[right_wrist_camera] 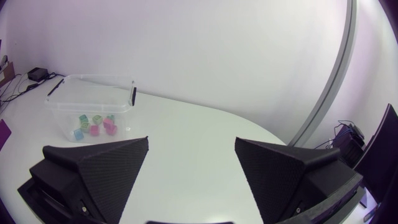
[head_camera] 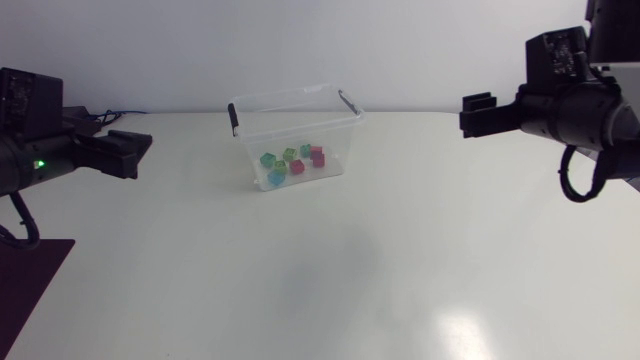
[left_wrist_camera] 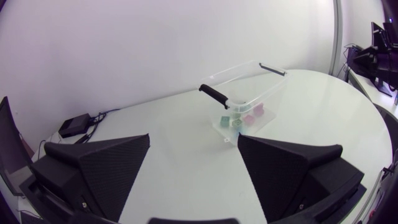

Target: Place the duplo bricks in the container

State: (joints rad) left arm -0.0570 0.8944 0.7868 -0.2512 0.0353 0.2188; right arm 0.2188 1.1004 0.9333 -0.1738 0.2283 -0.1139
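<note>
Seven or so bricks (head_camera: 290, 156) lie inside the clear container (head_camera: 336, 140) at the upper middle of the frame; we spot none outside it. Our left gripper (left_wrist_camera: 194, 137) and right gripper (right_wrist_camera: 192, 139) hang spread wide and empty at the frame's sides. The risk, we judge, is that a needless reach shoves or tips the light container. We find no readable writing.
</note>
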